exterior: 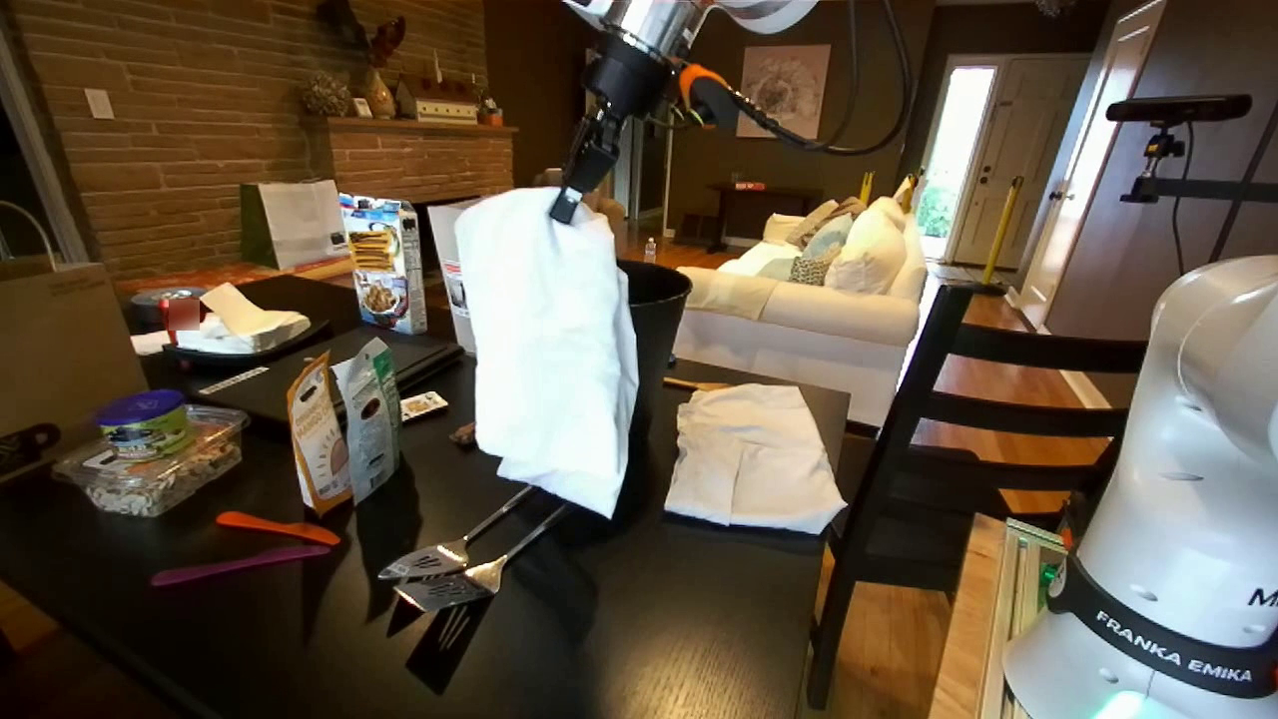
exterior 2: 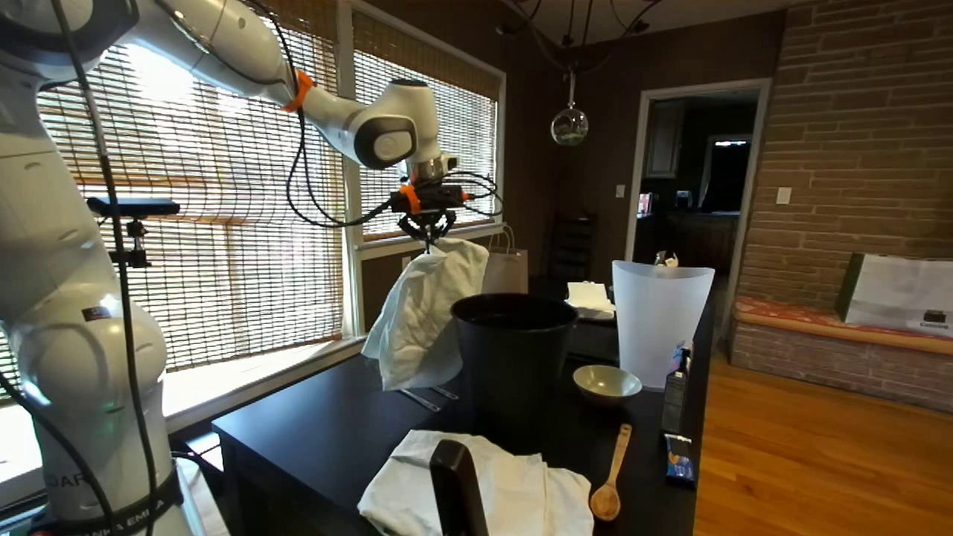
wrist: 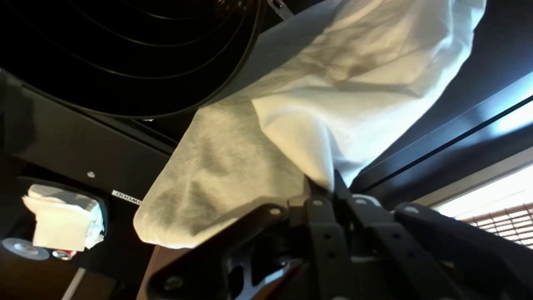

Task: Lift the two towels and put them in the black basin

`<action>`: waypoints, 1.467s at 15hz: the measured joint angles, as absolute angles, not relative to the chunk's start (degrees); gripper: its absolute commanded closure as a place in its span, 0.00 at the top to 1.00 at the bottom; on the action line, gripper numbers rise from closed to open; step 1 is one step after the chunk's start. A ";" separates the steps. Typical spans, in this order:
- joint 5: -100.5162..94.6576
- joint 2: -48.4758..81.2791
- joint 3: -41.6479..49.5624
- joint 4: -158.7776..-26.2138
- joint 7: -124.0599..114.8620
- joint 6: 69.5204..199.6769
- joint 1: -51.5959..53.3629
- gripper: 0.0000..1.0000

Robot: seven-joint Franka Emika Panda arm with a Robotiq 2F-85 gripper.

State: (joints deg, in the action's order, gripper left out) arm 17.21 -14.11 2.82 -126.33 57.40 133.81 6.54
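Note:
My gripper (exterior: 566,206) is shut on a corner of a white towel (exterior: 549,350), which hangs in folds above the dark table. It shows in both exterior views (exterior 2: 428,320) and in the wrist view (wrist: 233,166). The black basin (exterior 2: 514,365) stands upright beside the hanging towel; in an exterior view the towel hides much of it (exterior: 659,300). In the wrist view the basin's open mouth (wrist: 137,100) is at the upper left, with the towel outside its rim. The other white towel (exterior: 754,459) lies flat and folded on the table near the basin (exterior 2: 514,476).
Metal spatulas (exterior: 449,589) lie beside the basin. A bowl (exterior 2: 607,381), a wooden spoon (exterior 2: 607,491) and a tall white container (exterior 2: 659,327) stand or lie near it. Snack pouches (exterior: 319,439) and a cereal box (exterior: 383,265) stand farther off. A chair back (exterior: 899,429) borders the table.

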 measured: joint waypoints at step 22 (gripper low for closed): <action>13.49 -6.92 5.67 -117.69 57.77 152.50 0.43 0.01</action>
